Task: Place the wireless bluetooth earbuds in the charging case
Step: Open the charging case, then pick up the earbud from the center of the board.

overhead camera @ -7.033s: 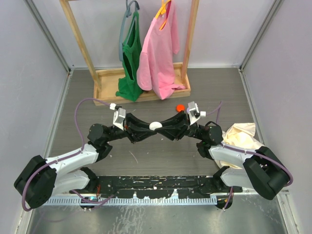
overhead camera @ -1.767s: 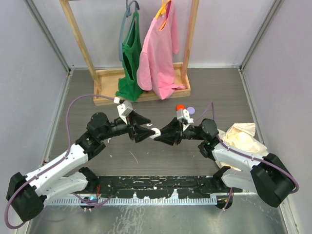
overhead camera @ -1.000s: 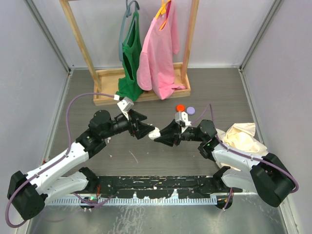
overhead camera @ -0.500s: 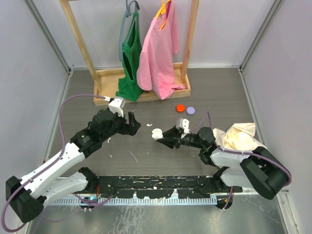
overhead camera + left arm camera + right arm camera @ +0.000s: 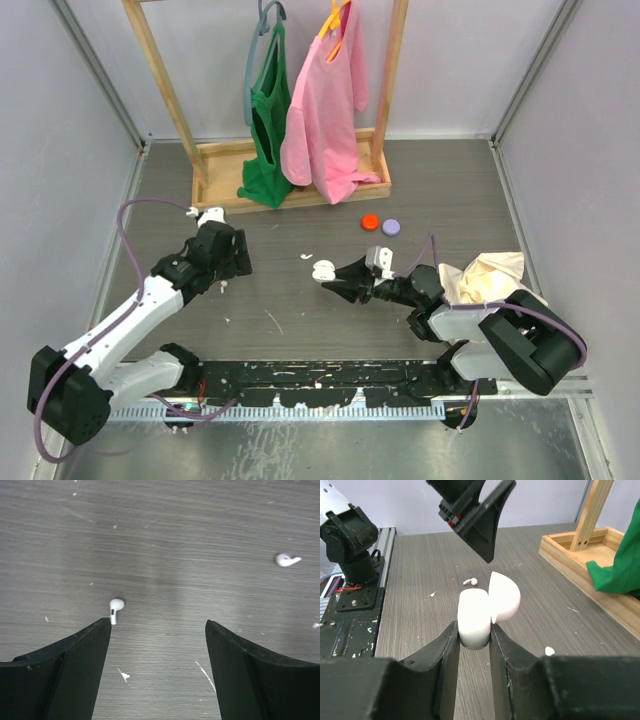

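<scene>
On the table, one earbud is seen just beside a finger of the L gripper, jaws wide apart; a 2nd bud lies farther off. The case, lid open, is clamped in the R gripper. Pick-up is judged the step in hand: jaws to be centred on the bud, lowered & closed.

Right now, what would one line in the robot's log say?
left pincer: open, above table | right pincer: shut on charging case, lid open | earbuds: both lying on table
</scene>
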